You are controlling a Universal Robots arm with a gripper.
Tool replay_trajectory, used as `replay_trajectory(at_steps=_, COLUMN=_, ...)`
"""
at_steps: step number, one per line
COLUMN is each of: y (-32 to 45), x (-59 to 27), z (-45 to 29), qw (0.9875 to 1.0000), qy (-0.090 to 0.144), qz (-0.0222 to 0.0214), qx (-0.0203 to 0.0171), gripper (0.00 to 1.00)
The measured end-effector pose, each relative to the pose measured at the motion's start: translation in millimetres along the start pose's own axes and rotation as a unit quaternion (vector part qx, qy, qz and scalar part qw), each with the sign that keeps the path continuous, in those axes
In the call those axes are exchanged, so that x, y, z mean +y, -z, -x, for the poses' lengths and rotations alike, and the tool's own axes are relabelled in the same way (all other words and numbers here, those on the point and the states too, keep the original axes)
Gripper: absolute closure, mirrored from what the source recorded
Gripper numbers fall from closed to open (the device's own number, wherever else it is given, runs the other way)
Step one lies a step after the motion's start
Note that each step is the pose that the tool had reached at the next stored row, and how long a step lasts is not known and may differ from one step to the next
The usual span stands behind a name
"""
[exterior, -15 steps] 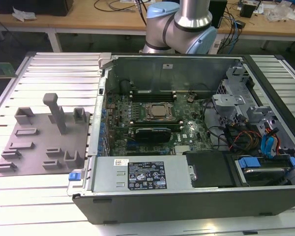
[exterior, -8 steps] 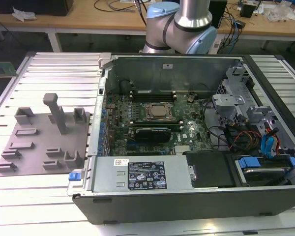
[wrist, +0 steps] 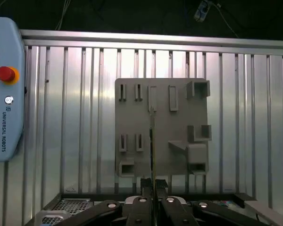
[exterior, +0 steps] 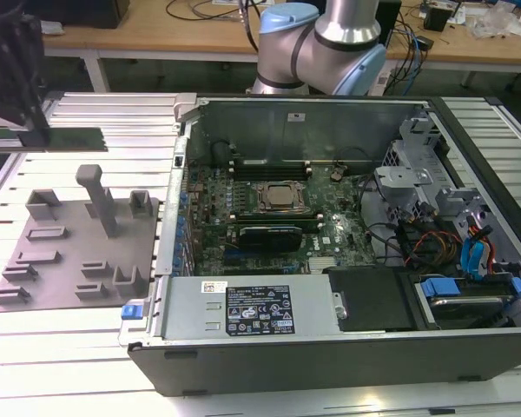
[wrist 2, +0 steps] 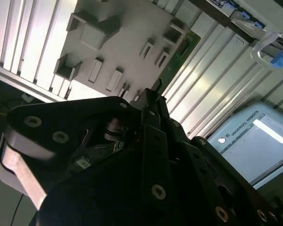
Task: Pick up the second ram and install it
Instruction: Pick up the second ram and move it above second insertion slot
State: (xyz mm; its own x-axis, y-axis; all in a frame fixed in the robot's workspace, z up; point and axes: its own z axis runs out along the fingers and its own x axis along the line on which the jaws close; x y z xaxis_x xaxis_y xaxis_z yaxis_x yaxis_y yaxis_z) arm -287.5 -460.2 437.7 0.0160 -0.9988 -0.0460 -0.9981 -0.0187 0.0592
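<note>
The tool [wrist: 153,190] is closed tightly on the second ram [exterior: 74,139] and holds it in the air at the exterior view's left, over the gray holder plate [exterior: 78,252] on the worktop [exterior: 87,365]. The open computer case [exterior: 330,347] stands just right of this plate.

Light falls from overhead, and I get hard white glare off the slatted table [exterior: 61,347] along its near edge in the exterior view. In the second wrist view the gripper [wrist 2: 151,96] is a near-black, shadowed mass against brightly streaked slats.
</note>
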Motion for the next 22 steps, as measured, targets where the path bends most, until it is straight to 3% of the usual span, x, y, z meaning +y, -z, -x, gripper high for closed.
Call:
replay_trajectory(at_steps=2, y=-4.5, x=-6.7, z=-0.3, qw=1.0000, qy=0.000, qz=0.0012, qx=0.0002, gripper=0.89)
replay_trajectory(at_steps=6, y=-22.8, x=-16.2, z=-1.3, qw=1.0000, qy=0.000, qz=0.0042, qx=0.0002, gripper=0.89)
replay_trajectory(at_steps=10, y=-29.5, x=-22.8, z=-1.7, qw=1.0000, qy=0.000, qz=0.0058, qx=0.0002, gripper=0.89)
replay_trajectory(at_steps=12, y=-33.3, x=-31.6, z=-2.0, qw=1.0000, qy=0.000, qz=0.0077, qx=0.0002, gripper=0.89)
replay_trajectory(at_steps=14, y=-37.2, x=-48.8, z=-2.2, qw=0.9999, qy=0.000, qz=0.0108, qx=0.0001, gripper=0.89)
replay_trajectory(at_steps=18, y=-37.1, x=-75.0, z=-2.7, qw=0.9999, qy=0.000, qz=0.0130, qx=0.0001, gripper=0.89)
replay_trajectory(at_steps=22, y=-37.5, x=-88.9, z=-3.0, qw=0.9999, qy=0.000, qz=0.0145, qx=0.0001, gripper=0.89)
